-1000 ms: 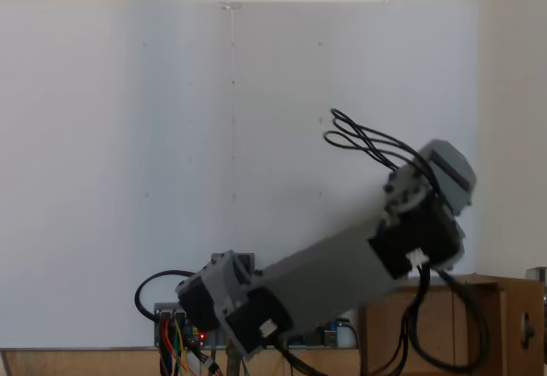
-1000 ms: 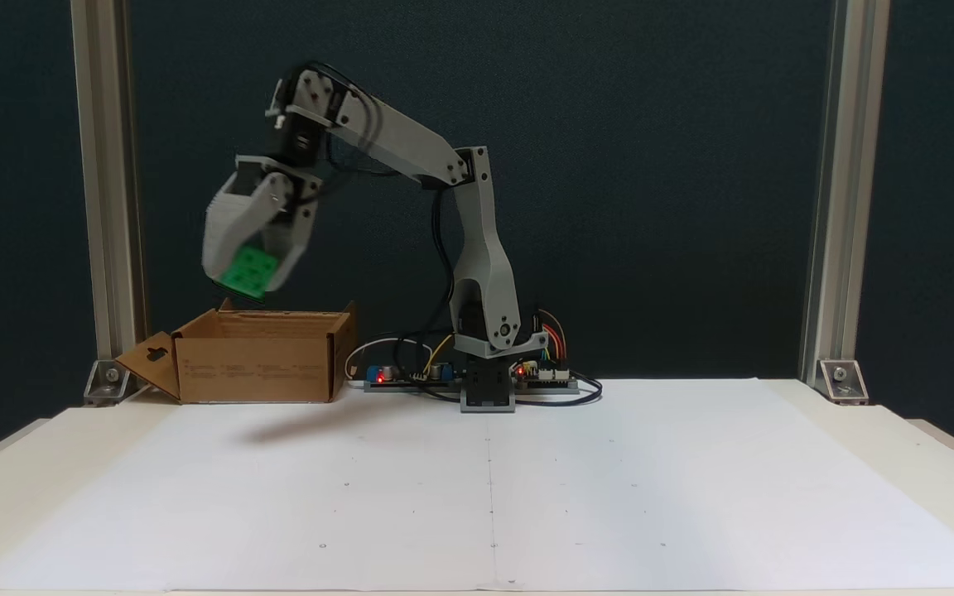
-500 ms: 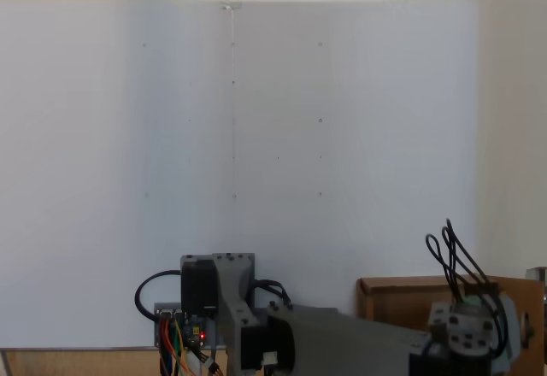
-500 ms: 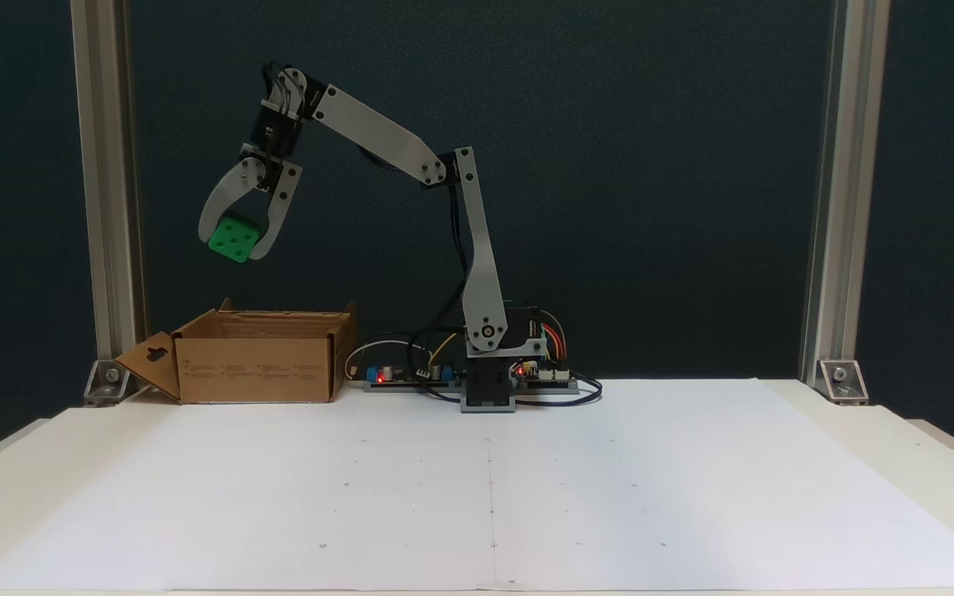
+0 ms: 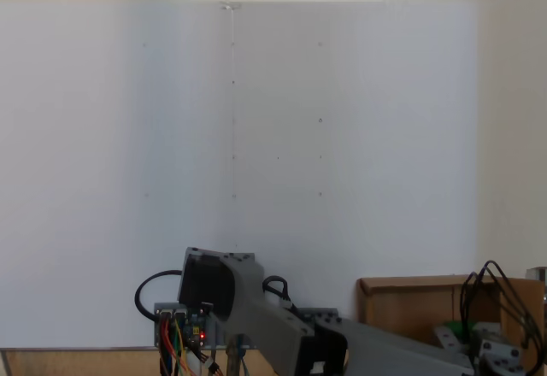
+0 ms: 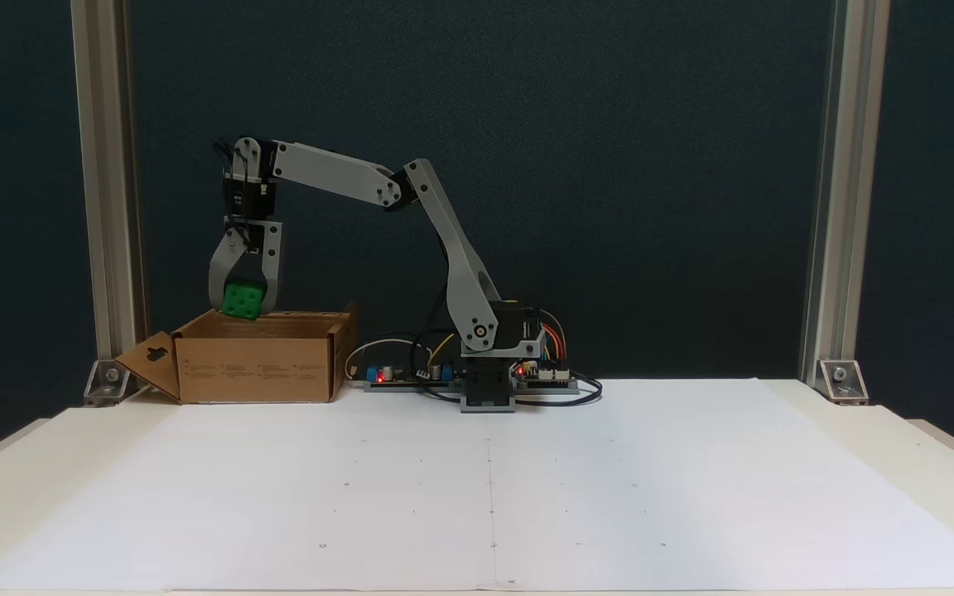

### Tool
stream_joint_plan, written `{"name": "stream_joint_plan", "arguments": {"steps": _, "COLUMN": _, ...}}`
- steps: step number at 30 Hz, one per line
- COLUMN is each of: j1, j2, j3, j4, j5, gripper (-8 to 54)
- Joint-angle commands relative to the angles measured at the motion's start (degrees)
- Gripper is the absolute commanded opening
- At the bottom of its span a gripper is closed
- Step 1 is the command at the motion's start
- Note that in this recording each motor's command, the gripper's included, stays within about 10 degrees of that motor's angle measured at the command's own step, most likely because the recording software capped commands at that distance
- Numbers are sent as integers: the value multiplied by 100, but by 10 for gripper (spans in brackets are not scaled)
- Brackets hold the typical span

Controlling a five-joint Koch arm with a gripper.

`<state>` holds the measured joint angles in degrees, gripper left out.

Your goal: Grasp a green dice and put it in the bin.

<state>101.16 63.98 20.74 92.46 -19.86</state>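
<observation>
In a fixed view we see the arm (image 6: pixel 460 273) rising from its base at the back of the table, the upper link leaning left to the elbow and the forearm running nearly level, slightly upward, to the wrist. From there the gripper (image 6: pixel 242 305) hangs straight down, its two jaws closed around the green dice (image 6: pixel 242 300). In a fixed view from above, the forearm (image 5: pixel 376 355) stretches toward the lower right; the wrist there sits at the frame's edge, so we can hardly make out the jaws.

Both fixed views are evenly lit and sharp; one looks pale and washed out, the other dark-backed
</observation>
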Motion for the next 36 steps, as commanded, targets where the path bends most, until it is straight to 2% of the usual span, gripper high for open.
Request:
{"name": "stream_joint_plan", "arguments": {"steps": 1, "j1": 97, "j2": 79, "j3": 202, "j4": -571, "j5": -387, "gripper": 120}}
{"name": "stream_joint_plan", "arguments": {"steps": 4, "j1": 141, "j2": 88, "j3": 826, "j4": -949, "j5": -396, "gripper": 120}}
{"name": "stream_joint_plan", "arguments": {"steps": 14, "j1": 88, "j2": 255, "j3": 1081, "j4": -949, "j5": -378, "gripper": 120}}
{"name": "stream_joint_plan", "arguments": {"steps": 15, "j1": 88, "j2": 255, "j3": 1081, "j4": -967, "j5": -378, "gripper": 161}}
{"name": "stream_joint_plan", "arguments": {"steps": 16, "j1": 97, "j2": 246, "j3": 1081, "j4": -993, "j5": -369, "gripper": 264}}
{"name": "stream_joint_plan", "arguments": {"steps": 17, "j1": 105, "j2": 246, "j3": 1081, "j4": -1020, "j5": -360, "gripper": 327}}
{"name": "stream_joint_plan", "arguments": {"steps": 21, "j1": 88, "j2": 308, "j3": 1081, "j4": -1257, "j5": -352, "gripper": 456}}
{"name": "stream_joint_plan", "arguments": {"steps": 26, "j1": -26, "j2": 747, "j3": 501, "j4": -1626, "j5": -105, "gripper": 454}}
{"name": "stream_joint_plan", "arguments": {"steps": 31, "j1": -589, "j2": 773, "j3": -1327, "j4": -1626, "j5": 1046, "gripper": 442}}
{"name": "stream_joint_plan", "arguments": {"steps": 36, "j1": -1521, "j2": 1494, "j3": -1564, "j4": -1670, "j5": 1819, "gripper": 442}}
